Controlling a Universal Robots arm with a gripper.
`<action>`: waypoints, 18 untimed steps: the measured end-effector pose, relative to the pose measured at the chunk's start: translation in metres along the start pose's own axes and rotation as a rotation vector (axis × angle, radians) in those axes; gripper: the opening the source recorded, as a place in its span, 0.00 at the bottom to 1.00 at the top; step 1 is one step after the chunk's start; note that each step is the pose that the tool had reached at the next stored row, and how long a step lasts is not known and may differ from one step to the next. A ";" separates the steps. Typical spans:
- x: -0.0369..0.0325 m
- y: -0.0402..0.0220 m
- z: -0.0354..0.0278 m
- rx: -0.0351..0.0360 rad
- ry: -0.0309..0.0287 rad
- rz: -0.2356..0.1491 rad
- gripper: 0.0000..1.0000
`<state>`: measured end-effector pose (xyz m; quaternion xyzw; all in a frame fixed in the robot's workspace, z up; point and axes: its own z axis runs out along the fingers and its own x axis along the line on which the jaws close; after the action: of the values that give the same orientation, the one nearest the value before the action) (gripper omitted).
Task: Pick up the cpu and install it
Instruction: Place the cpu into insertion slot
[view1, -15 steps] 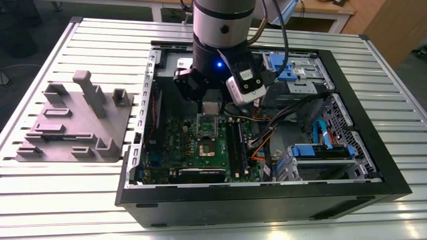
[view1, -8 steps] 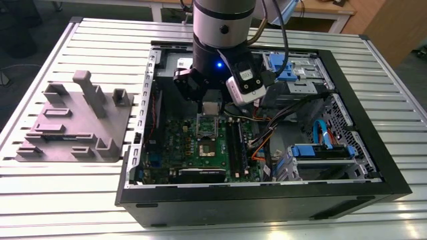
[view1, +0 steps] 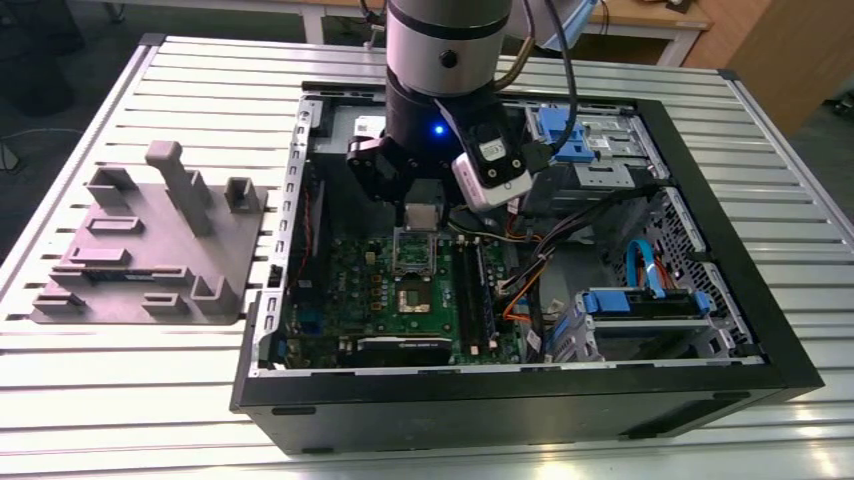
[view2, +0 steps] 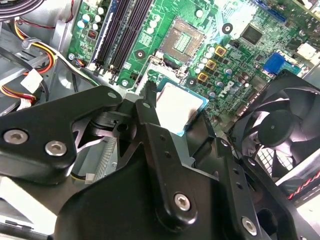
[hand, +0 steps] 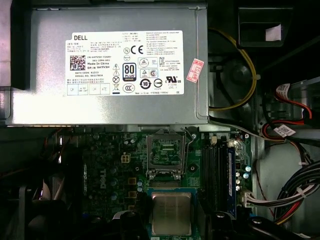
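state: black gripper (view2: 176, 114) closed on small flat square silver-gray cpu (hand: 171, 214) — over green motherboard (hand: 117, 172), near its open metal-framed socket (hand: 165, 152) | risk: tilt or misalignment could bend socket pins

Probably robotics lab: slotted aluminium bench (view1: 160, 400), opened computer case (view1: 534, 395).

Big white label (hand: 125, 62) on the power supply (hand: 40, 65) in the first wrist view: logos, certification marks, a code square, fine print. Small red sticker (hand: 195, 70) beside it, too tiny to read.
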<state>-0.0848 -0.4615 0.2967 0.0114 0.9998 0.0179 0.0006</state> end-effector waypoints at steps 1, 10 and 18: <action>0.0000 0.0000 0.0001 -0.0001 0.0000 0.000 0.47; 0.0000 -0.0011 0.0147 0.0000 0.0000 0.000 0.47; 0.0000 -0.0022 0.0262 -0.0001 0.0000 0.000 0.47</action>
<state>-0.0847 -0.4628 0.2704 0.0114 0.9998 0.0179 0.0006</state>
